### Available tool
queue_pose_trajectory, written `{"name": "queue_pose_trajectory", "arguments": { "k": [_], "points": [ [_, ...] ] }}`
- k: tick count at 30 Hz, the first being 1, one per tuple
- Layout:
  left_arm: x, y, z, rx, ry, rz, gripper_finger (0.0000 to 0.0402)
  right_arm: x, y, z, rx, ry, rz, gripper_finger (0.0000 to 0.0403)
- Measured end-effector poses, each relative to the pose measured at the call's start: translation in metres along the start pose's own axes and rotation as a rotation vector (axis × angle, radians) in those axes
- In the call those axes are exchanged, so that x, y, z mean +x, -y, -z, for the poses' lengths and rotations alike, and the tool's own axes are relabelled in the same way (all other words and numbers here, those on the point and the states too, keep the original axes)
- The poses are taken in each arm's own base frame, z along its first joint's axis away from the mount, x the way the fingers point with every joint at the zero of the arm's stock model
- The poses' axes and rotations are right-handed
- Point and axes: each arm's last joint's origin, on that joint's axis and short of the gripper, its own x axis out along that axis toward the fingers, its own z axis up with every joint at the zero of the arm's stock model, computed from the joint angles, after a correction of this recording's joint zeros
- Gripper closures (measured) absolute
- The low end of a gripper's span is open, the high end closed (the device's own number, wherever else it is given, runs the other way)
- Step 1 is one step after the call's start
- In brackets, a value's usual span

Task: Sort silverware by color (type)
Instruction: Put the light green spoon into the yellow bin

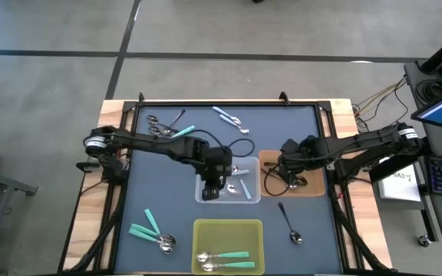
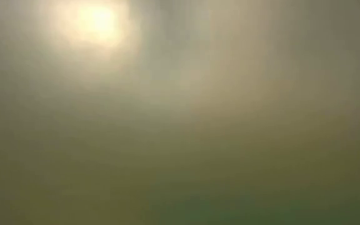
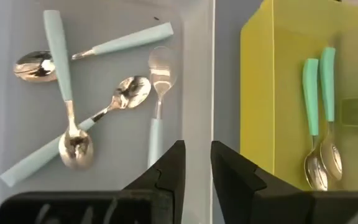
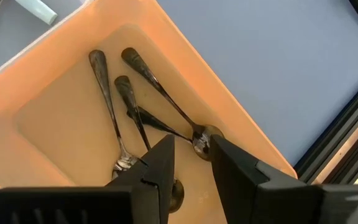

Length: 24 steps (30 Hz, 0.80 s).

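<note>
Silverware: small spoons (image 1: 153, 230) sorted by handle colour, partly binned, partly loose on the dark worktop (image 1: 167, 176).
Clear bin: the clear bin (image 1: 253, 197) sits at the worktop's centre and holds four light-blue-handled spoons (image 3: 67, 118), crossed over one another.
Brown bin: the brown bin (image 1: 318, 190) lies just at 3 o'clock of the clear one; the right wrist view shows several dark-handled spoons (image 4: 148, 99) in it.
Yellow-green bin: the yellow-green bin (image 1: 206, 228) at 6 o'clock carries two teal-handled spoons (image 3: 319, 118) side by side.
Loose pieces: teal spoons at 7 o'clock, a dark spoon (image 1: 288, 221) at 5 o'clock, light-blue ones (image 1: 227, 116) at 12 o'clock, and a mixed cluster (image 1: 166, 127) at 11 o'clock.
Left end effector: left end effector (image 3: 196, 163) hangs over the clear bin's near wall, fingers a little apart, nothing between them.
Right end effector: right end effector (image 4: 191, 155) hovers over the brown bin, fingers apart, empty; a spoon bowl lies just beyond the gap.
Low view: shows only a blur.
Step in hand: by my reading, both arms are at the drop-off end of a placement, each over its matching bin.
Next move: probably lift clear of the bins and go for a loose spoon; the flat handles call for a low, square approach across the handle.
</note>
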Motion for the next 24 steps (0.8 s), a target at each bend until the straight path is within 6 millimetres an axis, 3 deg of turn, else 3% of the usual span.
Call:
{"name": "queue_pose_trajectory", "arguments": {
  "k": [6, 10, 14, 19, 24],
  "points": [
    [-0.026, 0.0, 0.023, -0.028, -0.122, -0.176, 0.0348, 0.006, 0.001, 0.004, -0.006, -0.017, 0.017, 0.0307],
    [-0.05, 0.005, 0.053, -0.079, -0.2, -0.224, 0.035, 0.007, 0.001, 0.005, -0.006, -0.022, 0.02, 0.0307],
    [-0.066, 0.025, 0.093, -0.096, -0.184, -0.196, 0.035, 0.007, 0.001, 0.004, 0.026, -0.017, 0.02, 0.0307],
    [-0.056, 0.056, 0.146, -0.08, -0.105, -0.103, 0.035, 0.008, 0.0, 0.004, 0.05, -0.012, 0.015, 0.0307],
    [-0.027, 0.082, 0.192, -0.097, -0.08, 0.012, 0.035, 0.008, -0.003, 0.002, 0.059, 0.005, -0.005, 0.0307]
  ]
}}
